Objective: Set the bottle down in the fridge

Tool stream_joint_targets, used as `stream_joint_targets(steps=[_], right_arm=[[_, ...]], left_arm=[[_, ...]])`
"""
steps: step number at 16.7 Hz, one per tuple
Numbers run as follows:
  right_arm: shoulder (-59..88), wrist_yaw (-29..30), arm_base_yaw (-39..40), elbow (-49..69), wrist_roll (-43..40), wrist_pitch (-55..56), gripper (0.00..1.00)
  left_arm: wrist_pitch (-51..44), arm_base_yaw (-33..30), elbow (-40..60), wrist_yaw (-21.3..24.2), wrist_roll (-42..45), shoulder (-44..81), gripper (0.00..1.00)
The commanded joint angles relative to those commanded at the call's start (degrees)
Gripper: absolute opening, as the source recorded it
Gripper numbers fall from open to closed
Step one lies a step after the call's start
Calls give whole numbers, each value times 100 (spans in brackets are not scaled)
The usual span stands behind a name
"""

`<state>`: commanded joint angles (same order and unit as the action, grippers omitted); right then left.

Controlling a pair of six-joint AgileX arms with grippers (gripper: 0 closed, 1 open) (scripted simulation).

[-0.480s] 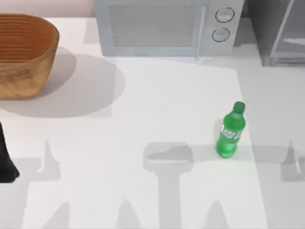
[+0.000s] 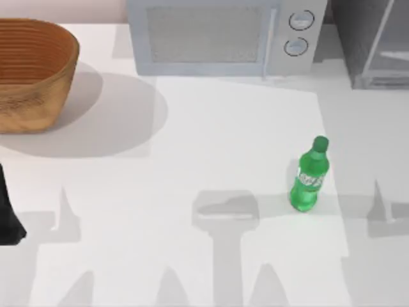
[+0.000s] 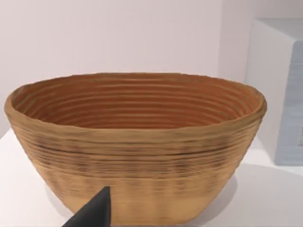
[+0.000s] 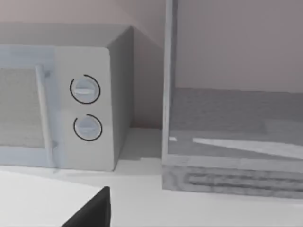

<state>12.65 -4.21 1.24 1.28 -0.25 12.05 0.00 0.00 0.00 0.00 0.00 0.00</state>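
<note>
The bottle (image 2: 309,174), green with a green cap and a white-and-green label, stands upright on the white table right of the middle, free of both grippers. The fridge (image 2: 377,41) is the dark grey cabinet with pale frame edges at the back right corner, well behind the bottle. In the right wrist view the fridge (image 4: 227,127) is close ahead, with a dark part of my right gripper (image 4: 92,210) low in front. My left gripper (image 2: 6,217) sits parked at the table's left edge, far from the bottle, and faces the basket.
A light grey microwave (image 2: 223,35) with two round dials stands at the back middle, left of the fridge. A woven brown basket (image 2: 32,70) sits at the back left. Open white tabletop lies between the bottle and the fridge.
The arm shadow near the table's right edge has shifted a little to the left. The bottle and the left arm have not moved.
</note>
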Motion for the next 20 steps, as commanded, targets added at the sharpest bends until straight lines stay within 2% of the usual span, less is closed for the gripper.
stream_joint_targets(steps=[13,17,20], right_arm=[[7103,-2072,704,445,-429,5849,100],[8828,-2543,868,498,-558,7149,100],[9528,-2736,929,511,-609,7677,100]], left_arm=[[0,0,0,0,0,0,100],[0,0,0,0,0,0,100],[0,0,0,0,0,0,100]])
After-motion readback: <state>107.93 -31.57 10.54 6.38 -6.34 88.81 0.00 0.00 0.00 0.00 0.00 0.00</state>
